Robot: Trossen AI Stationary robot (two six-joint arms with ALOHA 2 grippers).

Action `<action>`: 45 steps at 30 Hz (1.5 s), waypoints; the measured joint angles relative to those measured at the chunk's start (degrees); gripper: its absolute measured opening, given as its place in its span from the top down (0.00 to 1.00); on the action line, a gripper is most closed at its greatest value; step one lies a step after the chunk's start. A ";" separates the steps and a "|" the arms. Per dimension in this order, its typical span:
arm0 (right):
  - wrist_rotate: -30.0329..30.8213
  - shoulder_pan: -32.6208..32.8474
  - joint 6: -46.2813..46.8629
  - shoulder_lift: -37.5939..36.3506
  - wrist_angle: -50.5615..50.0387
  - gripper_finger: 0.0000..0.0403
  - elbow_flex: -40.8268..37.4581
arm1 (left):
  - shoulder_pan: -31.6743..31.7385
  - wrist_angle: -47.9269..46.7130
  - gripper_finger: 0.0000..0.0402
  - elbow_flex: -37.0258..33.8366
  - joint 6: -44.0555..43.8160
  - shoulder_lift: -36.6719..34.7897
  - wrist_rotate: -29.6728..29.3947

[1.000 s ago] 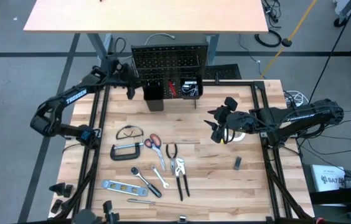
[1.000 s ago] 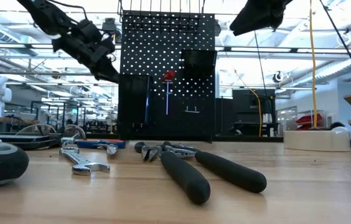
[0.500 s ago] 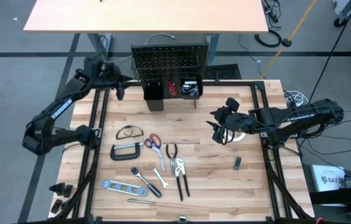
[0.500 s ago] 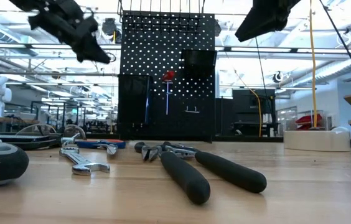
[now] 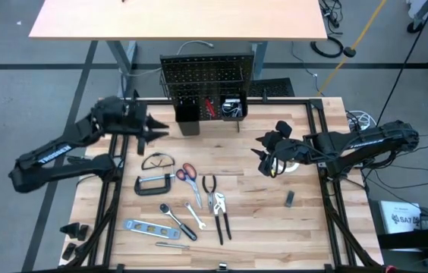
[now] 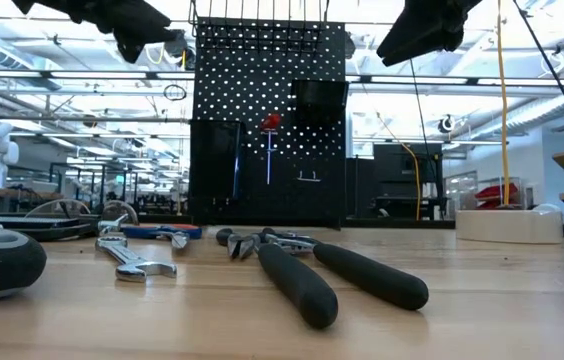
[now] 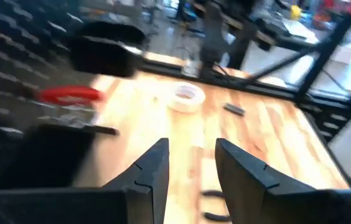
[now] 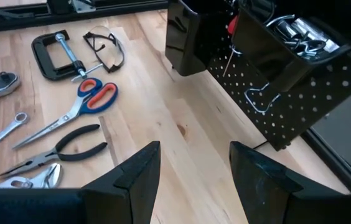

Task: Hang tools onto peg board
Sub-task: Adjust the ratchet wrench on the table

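The black peg board (image 5: pixel 206 72) stands upright at the table's far edge, and a red screwdriver (image 6: pixel 270 125) hangs on it. My left gripper (image 5: pixel 157 129) hovers open near the board's left side, pointing toward the table's right. My right gripper (image 8: pixel 191 158) hovers open at mid-right, above a white tape roll (image 5: pixel 288 163). Safety glasses (image 5: pixel 157 161), a C-clamp (image 5: pixel 153 184), scissors (image 5: pixel 186 174), pliers (image 5: pixel 209 186), a ratchet (image 5: pixel 170 214) and a level (image 5: pixel 147 227) lie flat on the tabletop.
Black bins (image 5: pixel 231 108) hang on the peg board's face, one (image 8: pixel 300 31) filled with metal bits. A small dark piece (image 5: pixel 290 199) lies alone at the right. A larger pair of pliers (image 6: pixel 342 275) lies close to the near edge. Bare wood lies between the board and the tools.
My left gripper has drawn away from the peg board's left side toward the near edge, risen, and swung round to point toward the table's right. Its fingers keep the same gap. No tool has moved.
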 joint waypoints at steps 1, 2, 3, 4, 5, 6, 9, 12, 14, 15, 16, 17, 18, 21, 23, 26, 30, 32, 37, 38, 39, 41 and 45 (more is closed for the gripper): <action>0.00 0.00 0.09 0.08 0.64 0.54 -0.33 | -2.60 1.36 0.69 -1.30 -0.89 -0.07 -1.63; -0.02 0.00 0.09 0.23 1.46 0.54 -0.76 | -5.08 2.42 0.69 -2.60 -2.13 -0.07 -3.13; -0.04 0.00 0.07 0.34 2.74 0.54 -1.40 | -7.52 3.37 0.69 -3.99 -3.20 -0.07 -5.07; -0.09 0.00 -0.02 0.42 3.71 0.54 -2.01 | -9.75 4.72 0.69 -5.34 -3.92 0.08 -6.92; -0.20 0.00 -0.21 0.43 4.67 0.54 -2.74 | -12.01 6.28 0.69 -6.81 -5.06 0.34 -8.47; -0.23 -0.01 -0.39 0.43 5.63 0.54 -3.43 | -14.21 7.49 0.69 -8.38 -6.40 0.71 -10.08; -0.28 -0.35 -0.06 0.43 7.70 0.54 -5.06 | -20.47 11.94 0.69 -12.43 -9.89 2.38 -14.25; -2.05 -0.55 0.49 0.43 10.64 0.54 -6.67 | -26.54 16.32 0.69 -15.21 -12.39 5.09 -18.77; -3.83 -0.52 0.13 0.61 13.89 0.54 -7.65 | -30.37 17.29 0.69 -15.79 -12.61 7.68 -21.37; -4.48 -0.52 -0.26 0.81 15.36 0.54 -7.93 | -32.19 17.97 0.69 -15.80 -12.69 8.96 -23.04; -4.83 -0.46 -0.61 1.08 16.48 0.54 -8.13 | -33.90 18.78 0.69 -15.80 -12.95 10.28 -24.95; -4.79 -0.46 -0.99 1.48 17.27 0.54 -8.16 | -35.45 19.83 0.69 -15.80 -13.44 11.67 -26.61; -4.81 -0.48 -1.53 1.84 18.14 0.54 -8.18 | -36.82 20.93 0.69 -15.80 -13.83 13.03 -28.01; -4.74 -0.50 -2.36 3.05 20.06 0.54 -8.18 | -39.98 24.45 0.69 -15.79 -14.22 17.16 -30.63; -4.76 -0.50 -2.75 4.06 20.06 0.54 -8.18 | -41.52 26.85 0.69 -15.78 -14.23 19.89 -31.90; -4.76 -0.49 -2.95 5.77 19.99 0.54 -8.18 | -43.12 30.10 0.69 -15.76 -14.18 23.93 -32.21; -4.76 -0.50 -2.95 8.40 19.97 0.54 -8.18 | -44.25 33.85 0.69 -15.76 -14.23 29.15 -32.24; -4.76 -0.50 -2.95 9.55 19.98 0.54 -8.18 | -44.63 35.92 0.69 -15.76 -14.23 31.55 -32.24; -4.82 -0.50 -1.00 12.06 20.02 0.54 -8.18 | -45.53 42.75 0.69 -15.71 -14.18 36.92 -30.03; -4.96 -0.50 0.00 12.40 20.11 0.54 -8.18 | -45.63 43.85 0.69 -15.69 -14.16 37.78 -28.93; -5.26 -0.50 0.39 12.78 20.33 0.54 -8.18 | -45.72 44.36 0.69 -15.69 -14.18 38.44 -28.28; -6.43 -0.52 0.44 13.15 20.75 0.54 -8.18 | -45.85 44.39 0.69 -15.69 -14.20 39.12 -27.97; -6.43 -0.50 -0.08 13.44 23.03 0.54 -8.16 | -45.81 44.11 0.69 -15.67 -14.21 39.28 -28.34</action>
